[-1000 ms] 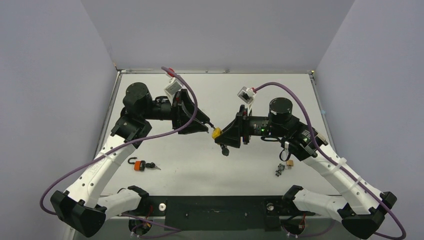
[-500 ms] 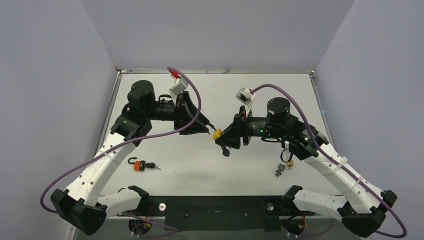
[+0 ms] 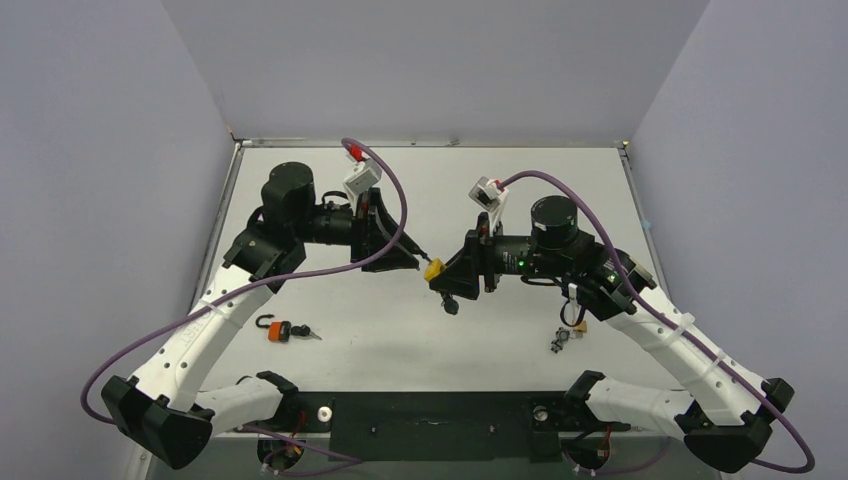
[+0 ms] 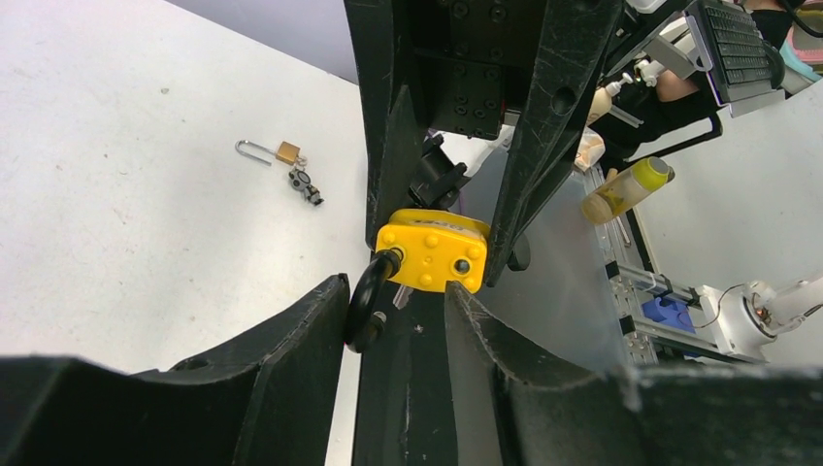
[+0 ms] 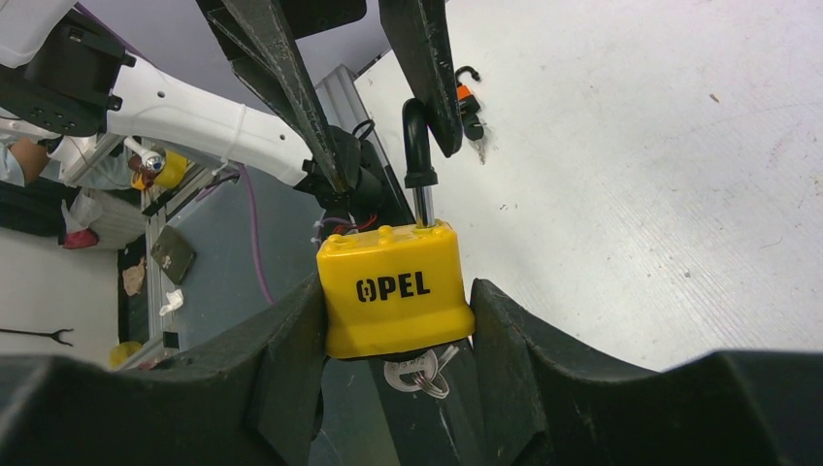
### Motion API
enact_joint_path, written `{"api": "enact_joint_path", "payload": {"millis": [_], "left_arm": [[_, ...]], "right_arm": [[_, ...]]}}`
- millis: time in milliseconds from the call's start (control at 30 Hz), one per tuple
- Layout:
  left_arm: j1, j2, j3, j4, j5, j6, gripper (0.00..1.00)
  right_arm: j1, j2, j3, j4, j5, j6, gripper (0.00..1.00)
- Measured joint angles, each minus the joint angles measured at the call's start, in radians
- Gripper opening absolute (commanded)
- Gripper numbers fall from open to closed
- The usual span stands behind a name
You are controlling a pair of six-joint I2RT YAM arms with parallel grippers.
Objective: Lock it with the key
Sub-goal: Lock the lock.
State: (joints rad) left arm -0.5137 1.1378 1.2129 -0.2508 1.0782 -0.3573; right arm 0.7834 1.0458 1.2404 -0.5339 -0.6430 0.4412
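Note:
A yellow padlock (image 3: pixel 433 268) marked OPEL hangs in mid-air over the table's middle. My right gripper (image 3: pixel 442 277) is shut on its body (image 5: pixel 393 288). A silver key (image 5: pixel 417 370) on a ring sticks out of the padlock's underside, between my right fingers. The black shackle (image 5: pixel 417 136) stands raised, with one end free. My left gripper (image 3: pixel 413 257) faces the padlock (image 4: pixel 432 250) from the left. In the left wrist view, my left gripper (image 4: pixel 396 291) has its fingers apart on either side of the shackle (image 4: pixel 367 301). The shackle touches the left finger (image 4: pixel 325 311).
An orange padlock with a black key (image 3: pixel 281 330) lies on the table at the front left, also in the right wrist view (image 5: pixel 467 97). A small brass padlock (image 3: pixel 579 325) with keys (image 3: pixel 560 340) lies at the front right, also in the left wrist view (image 4: pixel 287 151).
My left gripper has closed a little, bringing its fingers closer around the shackle. My right gripper has kept hold of the yellow padlock almost in place.

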Motion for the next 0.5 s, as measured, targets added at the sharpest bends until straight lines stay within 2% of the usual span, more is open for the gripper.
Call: {"api": "enact_joint_path", "payload": {"millis": [200, 333, 367, 433, 467, 500], "left_arm": [[-0.003, 0.0, 0.0, -0.016, -0.006, 0.005, 0.32], [-0.008, 0.004, 0.003, -0.018, -0.012, 0.007, 0.17], [-0.009, 0.006, 0.005, -0.018, -0.014, 0.007, 0.03], [-0.014, 0.009, 0.008, -0.021, -0.024, 0.008, 0.0], [-0.018, 0.01, 0.011, -0.024, -0.028, 0.006, 0.0], [-0.019, 0.01, 0.013, -0.024, -0.033, 0.004, 0.0]], "right_arm": [[0.005, 0.0, 0.003, -0.005, 0.003, -0.005, 0.0], [0.01, 0.0, 0.01, -0.008, 0.008, -0.009, 0.0], [0.011, 0.0, 0.012, -0.008, 0.009, -0.01, 0.0], [0.018, 0.0, 0.016, -0.011, 0.015, -0.013, 0.01], [0.021, 0.0, 0.017, -0.016, 0.024, -0.019, 0.04], [0.024, 0.0, 0.017, -0.018, 0.032, -0.026, 0.16]]}}
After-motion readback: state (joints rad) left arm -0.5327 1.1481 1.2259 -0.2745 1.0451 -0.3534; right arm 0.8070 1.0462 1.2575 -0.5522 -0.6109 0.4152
